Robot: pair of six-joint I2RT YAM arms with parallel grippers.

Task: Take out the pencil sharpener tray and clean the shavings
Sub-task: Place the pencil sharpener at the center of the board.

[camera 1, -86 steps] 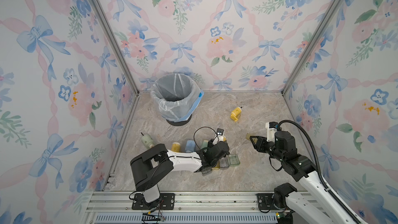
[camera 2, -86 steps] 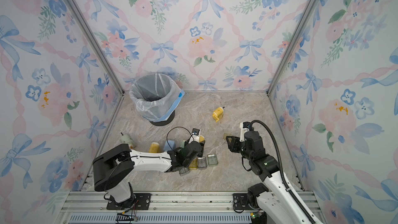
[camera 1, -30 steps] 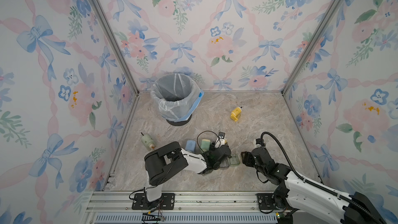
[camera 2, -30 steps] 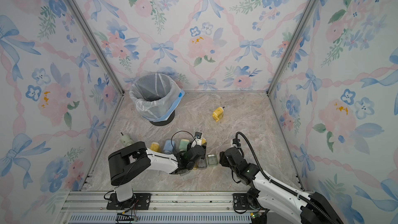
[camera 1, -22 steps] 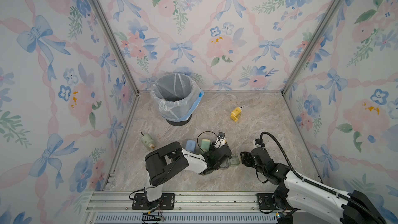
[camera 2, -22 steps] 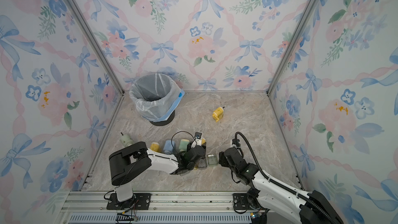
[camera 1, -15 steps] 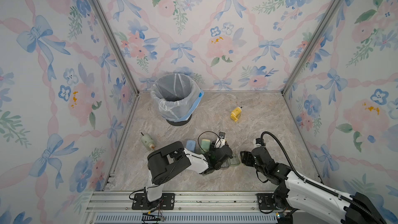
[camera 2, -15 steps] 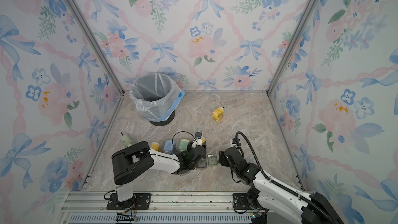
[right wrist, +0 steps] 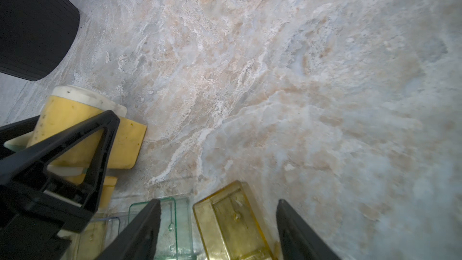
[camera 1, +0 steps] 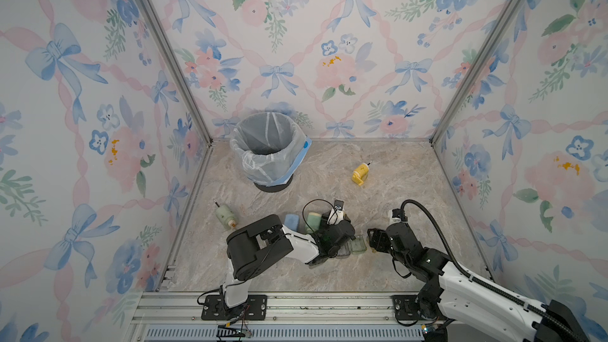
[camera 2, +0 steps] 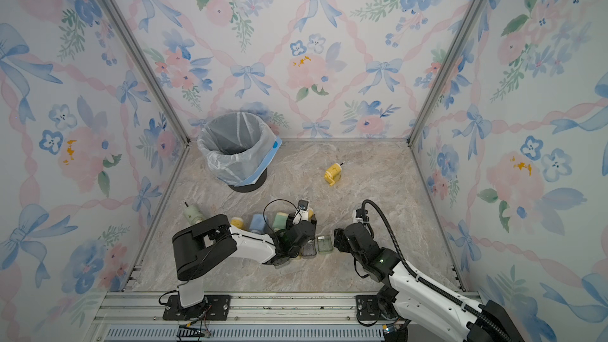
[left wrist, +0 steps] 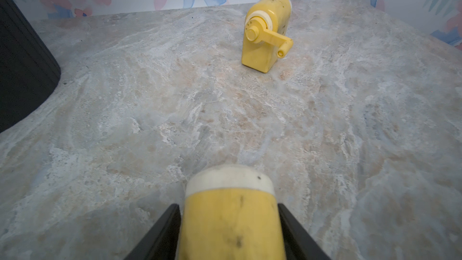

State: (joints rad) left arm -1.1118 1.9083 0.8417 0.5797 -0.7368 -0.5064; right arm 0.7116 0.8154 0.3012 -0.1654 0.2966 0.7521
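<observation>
A yellow sharpener with a white end lies on the marble floor between my left gripper's jaws, which press against both its sides. In a top view that gripper sits low at front centre. An amber see-through tray lies flat on the floor between my right gripper's jaws, which stand open with floor showing on either side of it. A clear green tray lies right beside it, partly under one finger. In both top views the right gripper hovers just right of the green tray. No shavings are visible.
A lined bin stands at the back left. A yellow crank sharpener stands alone farther back. Blue and green sharpeners sit left of my left gripper. Another green one lies near the left wall.
My right arm came down from a raised pose to the floor beside the trays, and its jaws have spread wider around the amber tray. The left arm has swung its elbow right and its gripper has come down a little.
</observation>
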